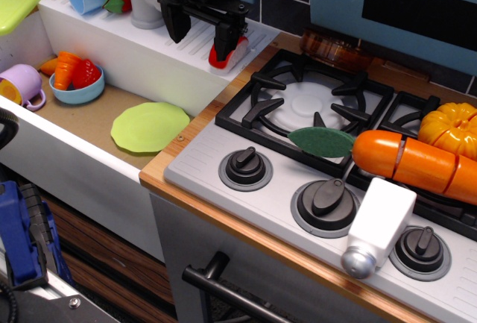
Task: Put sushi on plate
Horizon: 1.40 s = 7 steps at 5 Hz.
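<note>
The sushi (232, 56), a small red-topped piece on a white base, lies on the white ribbed drainboard (134, 36) beside the stove. My black gripper (200, 39) hangs just above the drainboard with its jaws spread. Its right finger (223, 39) stands right in front of the sushi and hides part of it; its left finger (177, 26) is well to the left. Nothing is held. The plate (149, 126), flat, round and light green, lies empty on the sink floor, below and left of the gripper.
A blue bowl (77, 88) with red and orange toy foods and a purple cup (22, 84) sit in the sink. A squarish green board (16, 1) is at top left. On the stove lie an orange toy carrot with a dark green leaf top and a white shaker (378, 226).
</note>
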Motion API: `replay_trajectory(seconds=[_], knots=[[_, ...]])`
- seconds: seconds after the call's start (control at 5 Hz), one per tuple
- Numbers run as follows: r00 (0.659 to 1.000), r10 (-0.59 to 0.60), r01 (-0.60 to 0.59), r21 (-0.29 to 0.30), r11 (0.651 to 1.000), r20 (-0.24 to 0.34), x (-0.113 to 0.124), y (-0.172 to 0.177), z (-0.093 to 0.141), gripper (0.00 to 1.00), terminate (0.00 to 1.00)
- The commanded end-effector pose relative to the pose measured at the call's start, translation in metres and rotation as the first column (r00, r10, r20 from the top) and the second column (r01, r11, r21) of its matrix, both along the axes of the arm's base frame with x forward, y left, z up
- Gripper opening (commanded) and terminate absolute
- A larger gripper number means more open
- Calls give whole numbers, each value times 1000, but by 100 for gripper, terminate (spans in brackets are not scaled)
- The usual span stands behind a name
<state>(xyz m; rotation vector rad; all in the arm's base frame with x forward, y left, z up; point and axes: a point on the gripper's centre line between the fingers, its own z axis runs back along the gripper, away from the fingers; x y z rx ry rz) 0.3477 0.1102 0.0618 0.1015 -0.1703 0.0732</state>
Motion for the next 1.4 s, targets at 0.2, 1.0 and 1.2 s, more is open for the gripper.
replay_trajectory(seconds=[0.2,1.0,1.2], knots=[[1000,-13,13,-5,1000,13,7,0,2,100,0],[995,-82,82,5,997,54,37,5,-6,100,0],[995,-94,94,-14,995,42,47,6,-8,100,0]])
